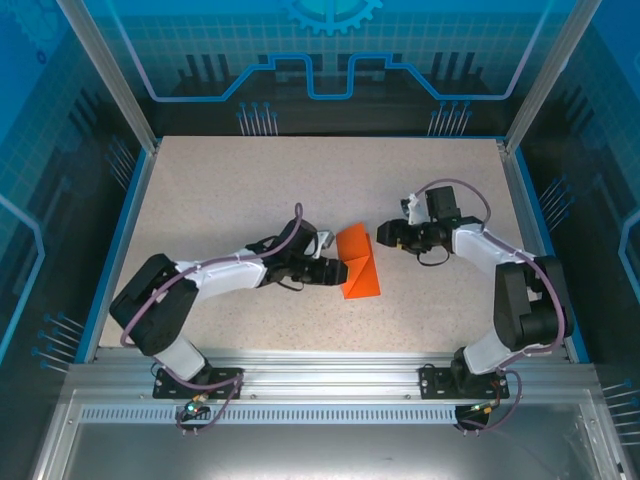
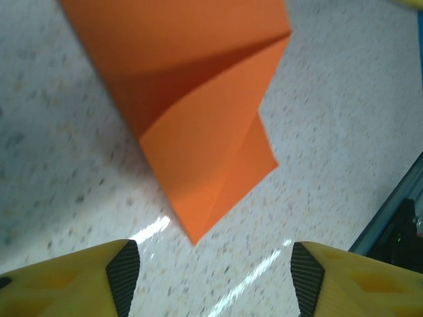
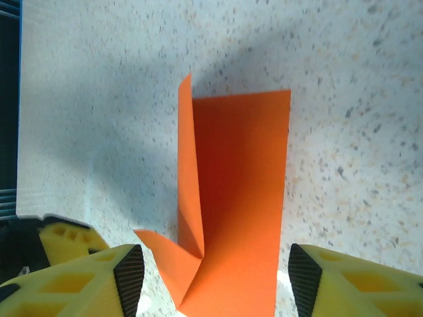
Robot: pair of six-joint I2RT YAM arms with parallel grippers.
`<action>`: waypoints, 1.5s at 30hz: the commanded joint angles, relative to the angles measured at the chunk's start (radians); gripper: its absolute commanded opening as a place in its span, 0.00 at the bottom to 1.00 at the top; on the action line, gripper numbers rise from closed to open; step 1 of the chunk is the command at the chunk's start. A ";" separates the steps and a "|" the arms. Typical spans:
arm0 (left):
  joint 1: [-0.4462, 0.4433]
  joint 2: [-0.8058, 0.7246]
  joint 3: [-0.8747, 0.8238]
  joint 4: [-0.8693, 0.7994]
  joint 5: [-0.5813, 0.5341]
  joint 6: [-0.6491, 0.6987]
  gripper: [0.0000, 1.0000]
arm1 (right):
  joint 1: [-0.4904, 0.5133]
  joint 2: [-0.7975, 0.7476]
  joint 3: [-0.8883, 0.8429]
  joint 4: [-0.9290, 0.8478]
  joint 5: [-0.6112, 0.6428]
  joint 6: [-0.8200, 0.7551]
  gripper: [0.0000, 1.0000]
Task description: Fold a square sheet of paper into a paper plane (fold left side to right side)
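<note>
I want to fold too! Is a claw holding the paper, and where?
Nothing is held. The paper lies ahead of the open left claw and ahead of the open right claw, untouched.

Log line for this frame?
orange paper: partly folded, on table | left tool: open, paper ahead | right tool: open, not gripping

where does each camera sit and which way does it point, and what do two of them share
Top external: above and behind the arms, looking down on the table; both arms show, left gripper and right gripper flanking the orange paper.
Left wrist: on the left arm, aimed forward and down at the paper; left fingers spread at the bottom.
Right wrist: on the right arm, aimed down at the paper; right fingers spread at the bottom.
Shared: both wrist views see the folded paper from opposite sides.
</note>
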 commanded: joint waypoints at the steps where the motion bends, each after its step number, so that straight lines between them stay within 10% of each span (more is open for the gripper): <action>1: 0.021 0.062 0.050 0.028 -0.026 -0.020 0.67 | -0.012 -0.017 -0.072 0.039 -0.125 -0.030 0.65; 16: 0.028 0.014 0.006 0.032 -0.144 -0.034 0.68 | 0.147 0.173 -0.045 0.197 -0.194 0.081 0.58; 26: 0.028 -0.144 -0.009 0.009 -0.204 -0.040 0.71 | 0.151 0.134 -0.025 0.238 -0.176 0.117 0.01; 37: 0.028 -0.391 0.126 -0.048 -0.219 0.005 0.97 | -0.030 -0.223 0.076 0.400 -0.386 0.179 0.02; 45: 0.040 -0.425 0.242 0.050 -0.031 0.057 0.99 | -0.035 -0.314 0.227 0.486 -0.538 0.298 0.03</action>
